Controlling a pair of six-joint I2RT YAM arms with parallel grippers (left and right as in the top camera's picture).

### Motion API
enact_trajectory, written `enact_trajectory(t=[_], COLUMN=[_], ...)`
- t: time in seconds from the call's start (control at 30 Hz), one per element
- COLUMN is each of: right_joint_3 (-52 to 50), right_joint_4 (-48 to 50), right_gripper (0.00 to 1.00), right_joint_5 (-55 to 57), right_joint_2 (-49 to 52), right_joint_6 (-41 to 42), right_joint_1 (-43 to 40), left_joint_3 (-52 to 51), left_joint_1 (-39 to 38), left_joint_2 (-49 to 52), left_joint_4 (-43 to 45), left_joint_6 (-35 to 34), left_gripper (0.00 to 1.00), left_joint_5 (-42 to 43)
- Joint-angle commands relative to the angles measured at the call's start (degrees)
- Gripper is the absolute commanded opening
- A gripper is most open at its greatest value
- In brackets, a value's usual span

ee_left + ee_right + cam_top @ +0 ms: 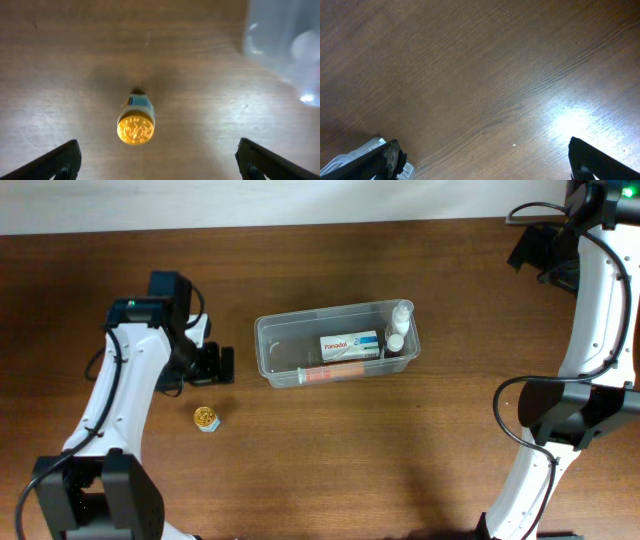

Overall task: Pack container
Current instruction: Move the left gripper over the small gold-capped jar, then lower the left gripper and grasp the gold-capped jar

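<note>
The clear plastic container (268, 350) stands mid-table and holds a white Panadol box (349, 346), two small white bottles (399, 325) at its right end and a thin pen-like item (330, 374) along its front wall. A small bottle with a gold cap (207, 419) stands on the table left of the container. It also shows in the left wrist view (136, 125). My left gripper (212, 366) is open and empty above the table near this bottle, its fingers (157, 165) wide apart. My right gripper (532, 252) is open and empty at the far right back, over bare wood (485, 160).
The container's blurred corner (285, 45) shows at the top right of the left wrist view. A white wall edge runs along the table's back. The right arm's base (575, 410) stands at the right side.
</note>
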Motion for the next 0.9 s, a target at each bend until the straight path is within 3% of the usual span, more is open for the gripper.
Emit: enact_trajectory(t=[0.0,0.37,0.87], right_joint_3=[0.68,0.68,0.68], right_joint_4=[-0.02,-0.04,-0.02], right_gripper=[0.98,0.98,0.98], right_joint_5=[0.68,0.68,0.68], right_joint_2=[-0.96,-0.96,-0.96], right_joint_6=[-0.17,-0.17,-0.17], right_joint_1=[-0.07,-0.07,-0.07], left_joint_3=[-4.44,-14.10,-17.29], left_joint_1=[0.50,0.50,0.52], left_joint_2=[-0.87,-0.83,3.10], left_joint_4=[1.99,9.84,14.01], left_joint_6=[-2.27,-3.02,-2.99], left_gripper=[0.99,0.99,0.99], left_joint_5=[-4.31,-5.88,-5.88])
